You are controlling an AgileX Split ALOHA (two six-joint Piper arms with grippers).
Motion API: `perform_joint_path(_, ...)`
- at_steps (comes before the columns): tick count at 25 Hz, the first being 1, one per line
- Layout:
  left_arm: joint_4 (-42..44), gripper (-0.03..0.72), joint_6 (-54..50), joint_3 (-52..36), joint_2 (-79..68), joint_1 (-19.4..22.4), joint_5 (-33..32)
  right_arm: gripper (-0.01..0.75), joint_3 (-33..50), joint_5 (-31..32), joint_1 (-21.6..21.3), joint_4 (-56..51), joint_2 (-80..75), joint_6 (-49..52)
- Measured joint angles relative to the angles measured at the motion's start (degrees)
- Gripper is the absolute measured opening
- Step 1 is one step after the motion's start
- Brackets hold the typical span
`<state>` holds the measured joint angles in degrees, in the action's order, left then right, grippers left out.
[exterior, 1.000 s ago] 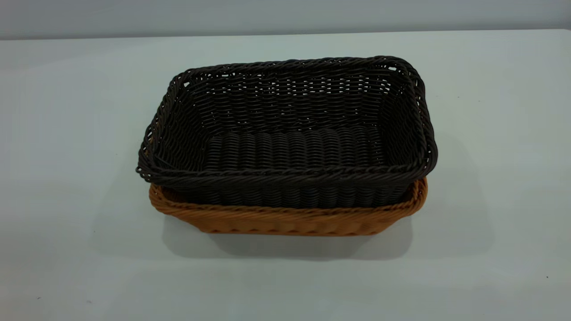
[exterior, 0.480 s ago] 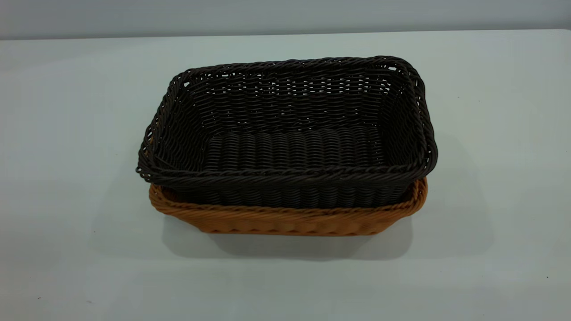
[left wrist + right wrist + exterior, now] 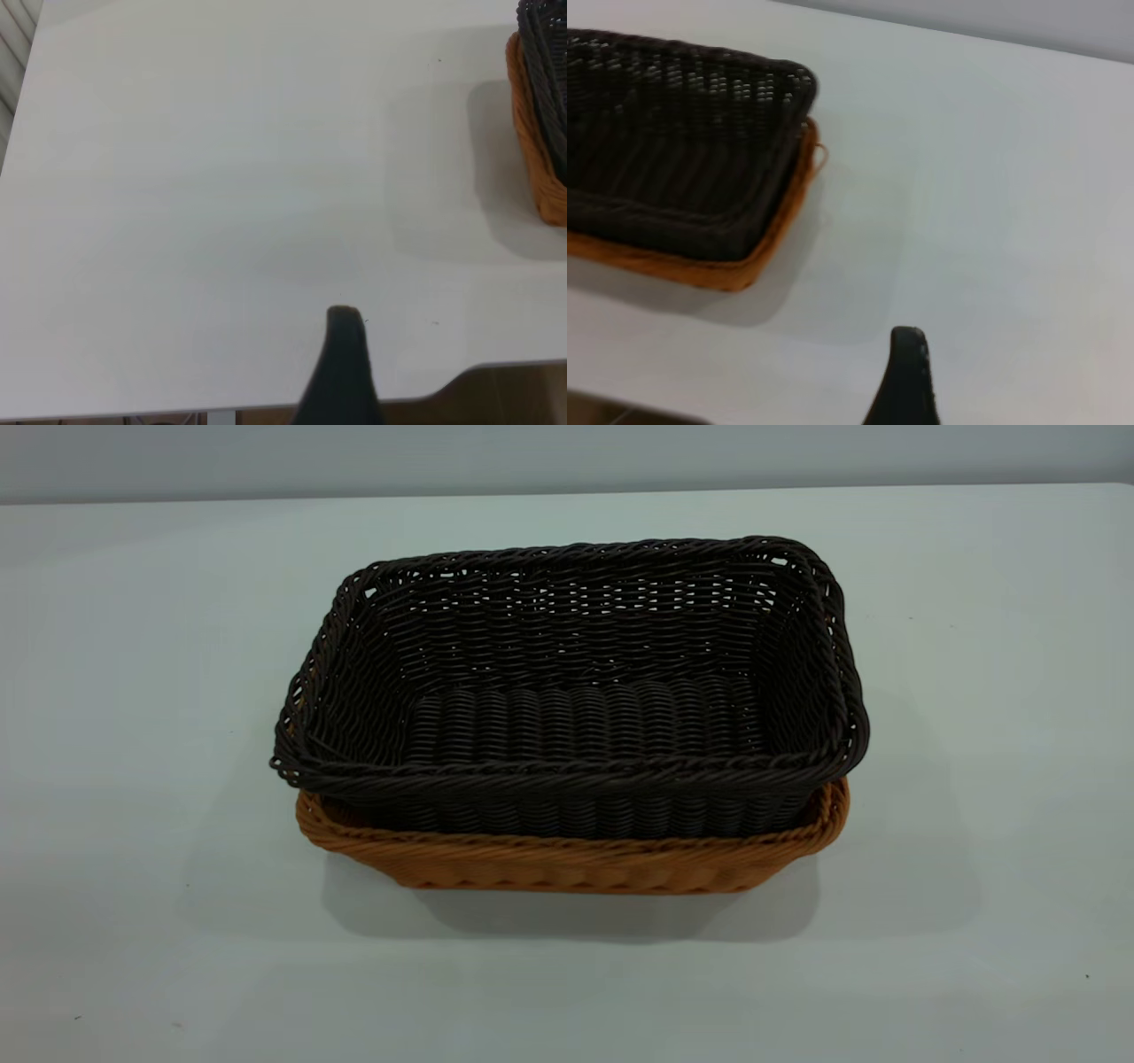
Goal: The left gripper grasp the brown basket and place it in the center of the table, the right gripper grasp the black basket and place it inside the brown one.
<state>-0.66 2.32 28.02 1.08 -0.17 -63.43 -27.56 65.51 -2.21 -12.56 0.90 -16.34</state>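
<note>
Exterior view: black basket (image 3: 576,691) nested inside brown basket (image 3: 567,859), rim riding above the tan rim, both mid-table (image 3: 133,691). No arm in this frame. Left wrist view: one dark fingertip of left gripper (image 3: 341,363) over bare tabletop, well apart from the stacked baskets; finger spacing cannot be told. Right wrist view: single fingertip of right gripper (image 3: 908,376) near the baskets, not touching; spacing likewise unreadable.
</note>
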Motion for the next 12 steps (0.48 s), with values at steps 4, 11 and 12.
perform_joint_path(4, 0.00, 0.576, 0.00, 0.00, 0.00, 0.00, 0.00, 0.545, 0.11, -1.01, 0.00, 5.14, 0.00, 6.87)
perform_joint_path(11, 0.00, 0.576, 0.00, 0.00, 0.00, 0.00, 0.00, 0.545, 0.43, -1.27, 0.00, 9.86, 0.00, 13.04)
perform_joint_path(12, 0.00, 0.576, 0.00, 0.00, 0.00, 0.00, 0.00, 0.545, 0.43, -1.27, 0.00, 9.95, 0.00, 13.10)
